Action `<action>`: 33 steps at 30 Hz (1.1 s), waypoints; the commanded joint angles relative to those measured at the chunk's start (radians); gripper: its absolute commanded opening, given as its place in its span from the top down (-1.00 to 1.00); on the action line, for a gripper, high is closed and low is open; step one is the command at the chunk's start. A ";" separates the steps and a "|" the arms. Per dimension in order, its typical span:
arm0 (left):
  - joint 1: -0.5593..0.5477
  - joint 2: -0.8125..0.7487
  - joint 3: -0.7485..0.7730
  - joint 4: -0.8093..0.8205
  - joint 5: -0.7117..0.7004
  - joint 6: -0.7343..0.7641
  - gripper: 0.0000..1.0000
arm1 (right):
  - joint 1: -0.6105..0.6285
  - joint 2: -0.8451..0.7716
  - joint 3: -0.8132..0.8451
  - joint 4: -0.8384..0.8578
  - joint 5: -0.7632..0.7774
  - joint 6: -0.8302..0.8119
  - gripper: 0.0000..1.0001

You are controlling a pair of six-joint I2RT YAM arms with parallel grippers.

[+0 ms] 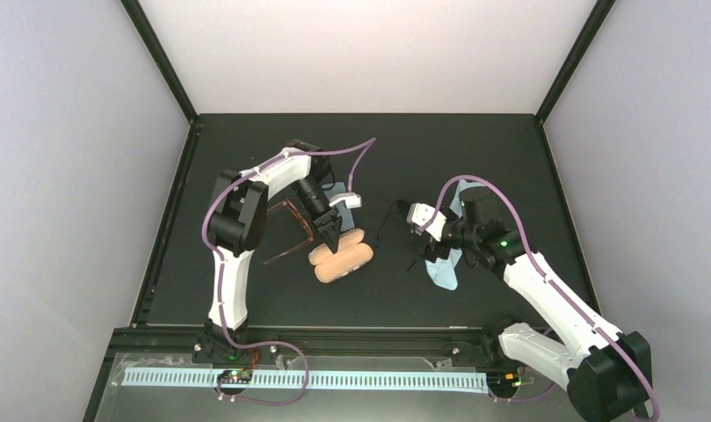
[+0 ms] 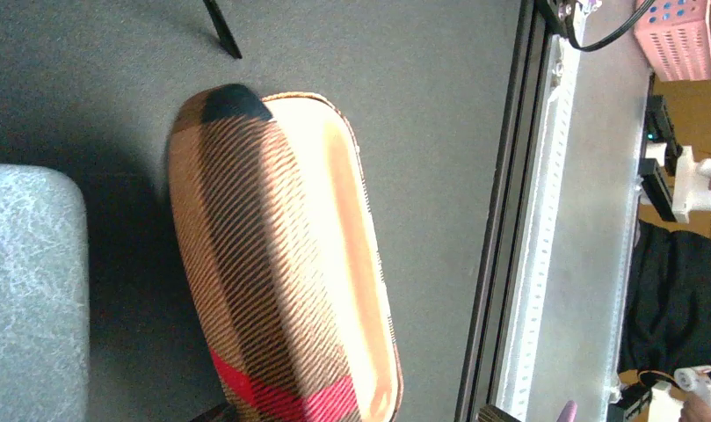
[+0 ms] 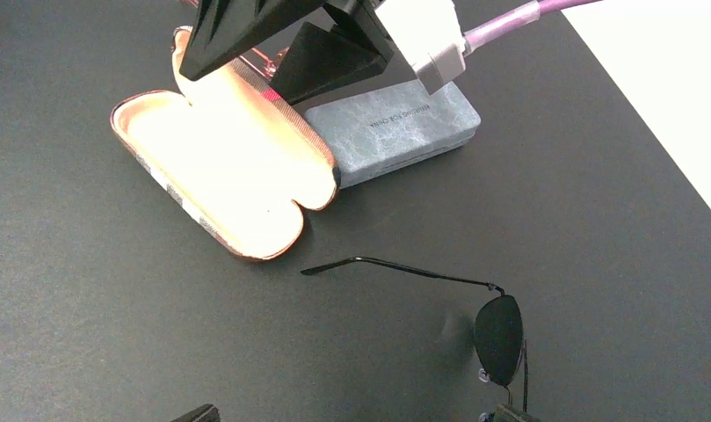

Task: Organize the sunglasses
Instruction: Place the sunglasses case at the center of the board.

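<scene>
Sunglasses (image 3: 498,338) near grey case (image 3: 395,132), lettering unreadable

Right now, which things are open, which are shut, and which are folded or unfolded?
tan case, open, nothing inside.
blue-grey case, shut.
black sunglasses, out of any case, one arm spread out.
reddish-brown sunglasses, unfolded, lying beside the tan case.
left gripper, open, over the tan case.
right gripper, open, at the black sunglasses.

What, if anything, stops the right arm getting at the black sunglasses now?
Probably nothing, so likely yes. The black sunglasses lie on bare table just ahead of the right gripper, whose jaws stand open. The open tan case sits farther off, out of the way.
</scene>
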State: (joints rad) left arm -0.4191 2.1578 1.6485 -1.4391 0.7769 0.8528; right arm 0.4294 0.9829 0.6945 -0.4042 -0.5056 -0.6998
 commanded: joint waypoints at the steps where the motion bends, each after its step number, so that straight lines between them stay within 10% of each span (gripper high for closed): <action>1: 0.008 0.008 0.043 0.000 -0.014 0.011 -0.44 | -0.007 0.004 0.000 -0.001 0.011 -0.001 -0.66; 18: 0.017 -0.097 0.061 0.099 -0.108 -0.069 -0.48 | -0.006 0.014 0.003 0.021 0.046 0.036 -0.75; 33: 0.021 -0.433 -0.160 0.548 -0.328 -0.262 -0.67 | -0.006 0.018 0.017 0.067 0.167 0.126 -0.99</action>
State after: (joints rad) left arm -0.4068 1.8118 1.5448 -1.0760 0.5446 0.6651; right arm 0.4294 0.9951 0.6945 -0.3759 -0.4023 -0.6182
